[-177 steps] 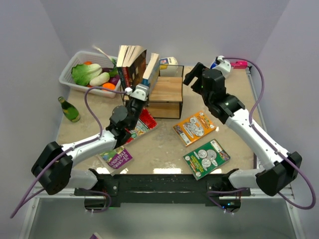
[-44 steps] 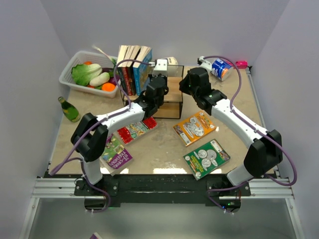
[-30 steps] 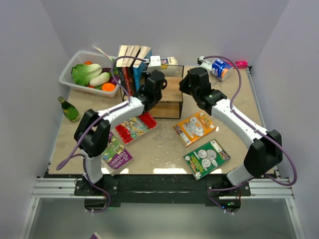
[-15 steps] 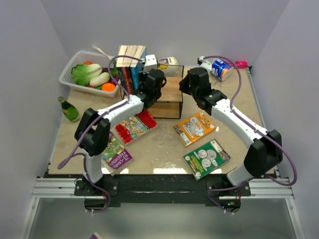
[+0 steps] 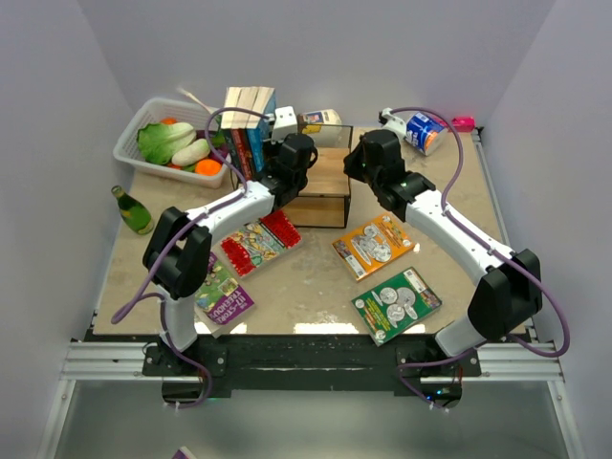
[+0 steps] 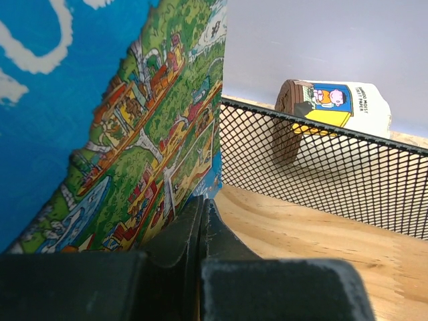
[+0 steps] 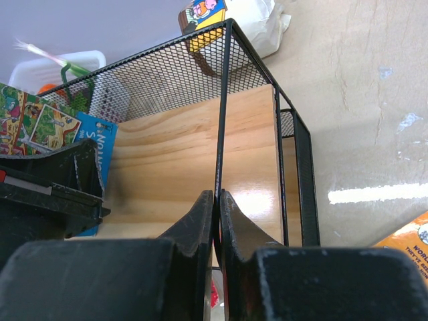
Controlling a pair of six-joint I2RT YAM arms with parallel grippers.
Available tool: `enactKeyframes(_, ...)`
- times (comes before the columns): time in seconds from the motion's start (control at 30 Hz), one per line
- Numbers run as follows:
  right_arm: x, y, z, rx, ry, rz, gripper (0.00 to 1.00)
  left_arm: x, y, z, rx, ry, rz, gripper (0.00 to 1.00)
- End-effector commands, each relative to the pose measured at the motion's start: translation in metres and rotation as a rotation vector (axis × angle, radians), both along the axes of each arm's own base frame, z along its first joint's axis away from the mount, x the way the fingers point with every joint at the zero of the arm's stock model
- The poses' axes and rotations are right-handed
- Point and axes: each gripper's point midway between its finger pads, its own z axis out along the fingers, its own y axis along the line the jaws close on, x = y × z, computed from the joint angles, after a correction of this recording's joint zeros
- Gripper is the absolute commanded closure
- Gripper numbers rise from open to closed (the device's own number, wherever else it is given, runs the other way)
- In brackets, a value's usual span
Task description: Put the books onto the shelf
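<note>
Several books [image 5: 247, 122] stand upright on the left part of the shelf [image 5: 325, 174], a black wire rack with wooden boards. My left gripper [image 5: 275, 161] is shut with nothing between its fingers; its side rests against the blue map-covered outermost book [image 6: 100, 134], above the wooden board [image 6: 321, 247]. My right gripper [image 7: 216, 195] is shut on the thin black frame rod [image 7: 221, 120] at the shelf's right side. Flat on the table lie an orange book [image 5: 374, 245], a green book with coins [image 5: 396, 304], a red book [image 5: 260, 241] and a purple book [image 5: 222, 302].
A white basket [image 5: 127, 153] of vegetables stands at the back left, a green bottle [image 5: 133, 210] at the left edge. A carton [image 5: 320, 120] lies behind the shelf. A blue-white bottle [image 5: 421, 129] and a pink object [image 5: 462, 122] lie at the back right.
My left gripper has moved left along the shelf, pushing the standing books closer together and more upright. The right arm has moved down and closed its gripper on the shelf rod.
</note>
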Motion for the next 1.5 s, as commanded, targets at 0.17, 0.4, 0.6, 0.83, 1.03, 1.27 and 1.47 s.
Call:
enactKeyframes(0.17,-0.002,-0.003,0.019,0.033,-0.045,-0.003,0.93,0.003,0.033,0.016,-0.029,-0.038,0.123,1.00)
enactKeyframes(0.4,-0.008,-0.004,0.032,0.045,-0.063,0.010,0.57,0.002,0.028,0.018,-0.035,-0.037,0.096,1.00)
enactKeyframes(0.6,-0.014,-0.011,0.042,0.056,-0.073,-0.008,0.37,-0.001,0.018,0.026,-0.049,-0.046,0.061,1.00)
enactKeyframes(0.83,-0.023,-0.014,0.071,0.082,-0.117,-0.004,0.31,-0.009,-0.006,0.045,-0.067,-0.078,-0.007,1.00)
enactKeyframes(1.03,-0.029,-0.017,0.079,0.089,-0.128,0.001,0.30,-0.016,-0.022,0.053,-0.073,-0.090,-0.043,1.00)
enactKeyframes(1.27,-0.035,-0.017,0.079,0.091,-0.124,0.016,0.29,-0.022,-0.024,0.055,-0.078,-0.092,-0.044,0.99)
enactKeyframes(1.47,-0.038,-0.019,0.083,0.090,-0.130,0.019,0.29,-0.028,-0.027,0.061,-0.090,-0.100,-0.054,0.99)
